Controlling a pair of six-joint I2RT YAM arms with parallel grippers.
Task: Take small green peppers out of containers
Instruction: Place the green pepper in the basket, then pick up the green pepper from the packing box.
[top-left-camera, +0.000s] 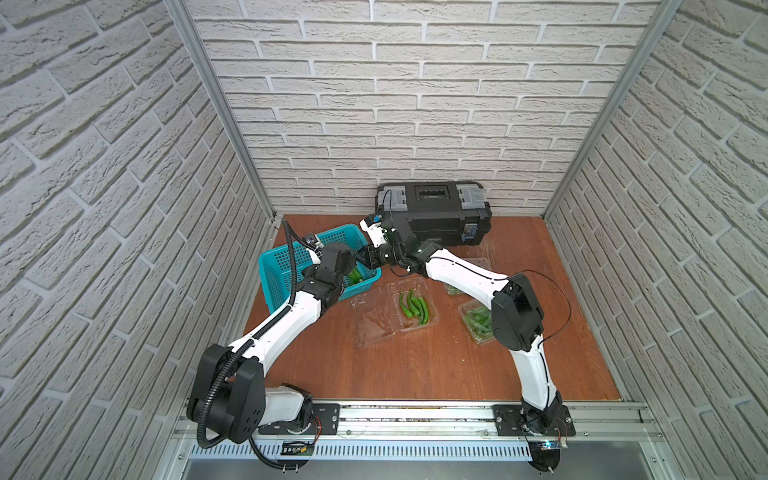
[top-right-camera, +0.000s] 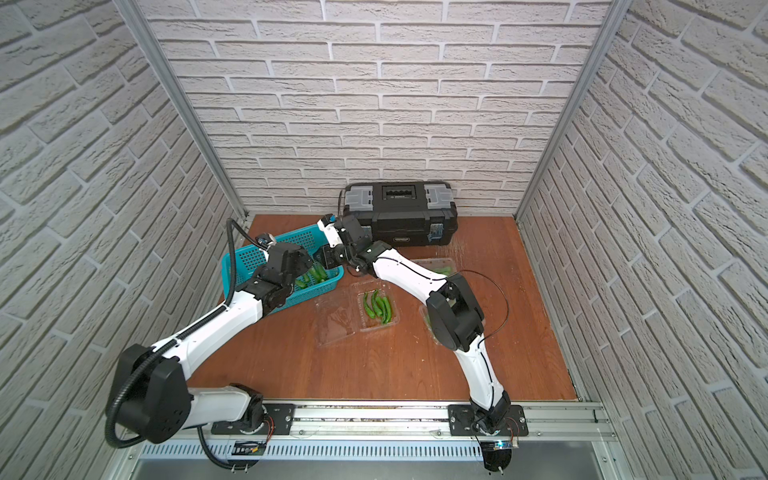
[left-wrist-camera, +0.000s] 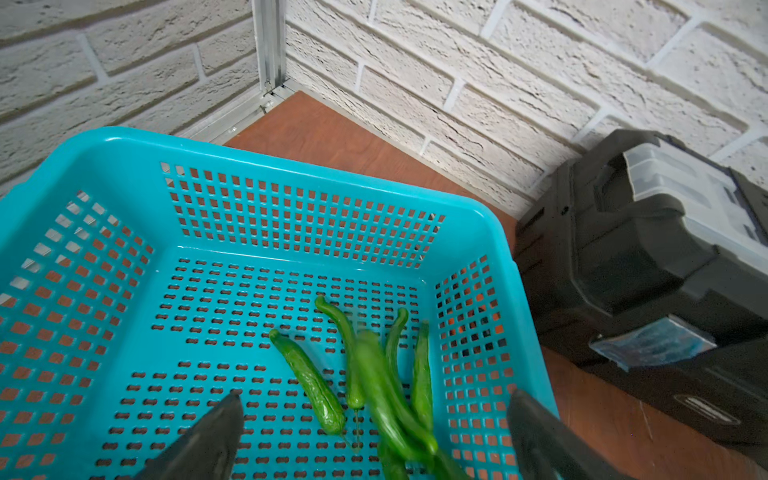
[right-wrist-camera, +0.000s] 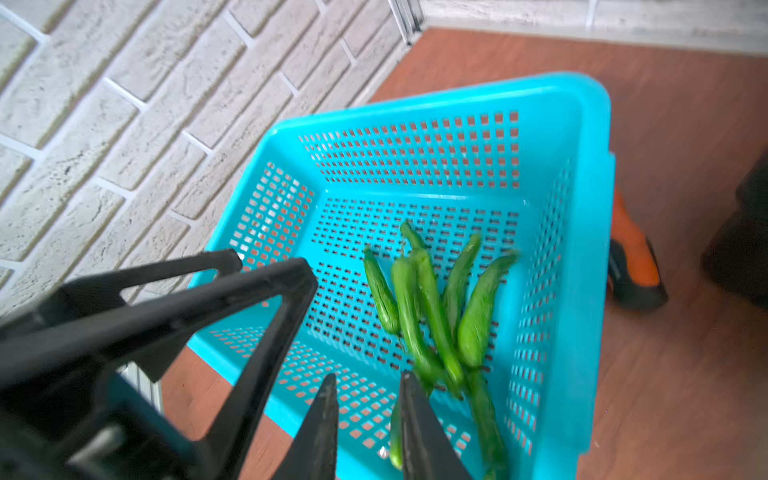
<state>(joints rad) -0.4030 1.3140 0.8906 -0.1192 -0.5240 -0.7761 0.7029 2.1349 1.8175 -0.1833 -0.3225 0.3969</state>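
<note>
Several small green peppers (left-wrist-camera: 374, 382) lie in a teal perforated basket (top-left-camera: 274, 266), blurred in the right wrist view (right-wrist-camera: 432, 307). My left gripper (left-wrist-camera: 375, 397) hangs wide open above them, holding nothing. My right gripper (right-wrist-camera: 369, 376) is over the basket's near side with its jaws slightly apart and basket floor showing between them. One pepper (right-wrist-camera: 396, 432) sits by the inner face of a finger. On the table an open clear container (top-left-camera: 374, 328) holds several peppers (top-left-camera: 412, 306). Two more containers (top-left-camera: 478, 328) (top-left-camera: 478, 264) with peppers are partly hidden behind my right arm.
A black toolbox (top-left-camera: 432, 212) with grey latches stands against the back wall, right of the basket. An orange and black object (right-wrist-camera: 631, 257) lies on the floor between basket and toolbox. Brick walls close in three sides. My two wrists are close together over the basket.
</note>
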